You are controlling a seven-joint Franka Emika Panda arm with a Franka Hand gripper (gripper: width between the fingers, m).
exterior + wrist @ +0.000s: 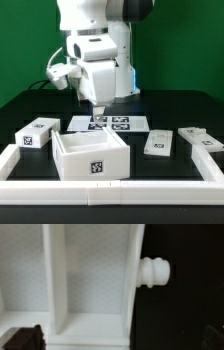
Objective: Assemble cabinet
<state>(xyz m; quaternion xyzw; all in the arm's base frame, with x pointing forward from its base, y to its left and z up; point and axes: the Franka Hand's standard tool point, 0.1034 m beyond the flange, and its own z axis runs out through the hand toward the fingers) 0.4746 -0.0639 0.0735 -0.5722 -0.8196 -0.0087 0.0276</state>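
Black worktop [28, 108] holds the cabinet body [92, 155] near its front edge, blocks [160, 143] loose alongside, nothing joined. Gripper [98, 108] hovers above, spread, empty.

Table [185, 115]: black
Front edge: border rail [150, 190], cabinet body [92, 157] behind it
Exterior view's left edge: small block [35, 135]
Exterior view's right edge: two flat blocks [158, 143] [200, 140]
Middle: marker board [120, 123]

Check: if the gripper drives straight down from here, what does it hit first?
Most likely the cabinet body: the wrist view shows its inner walls right ahead of the open gripper. Depth in the exterior view is unclear, so which wall is uncertain.
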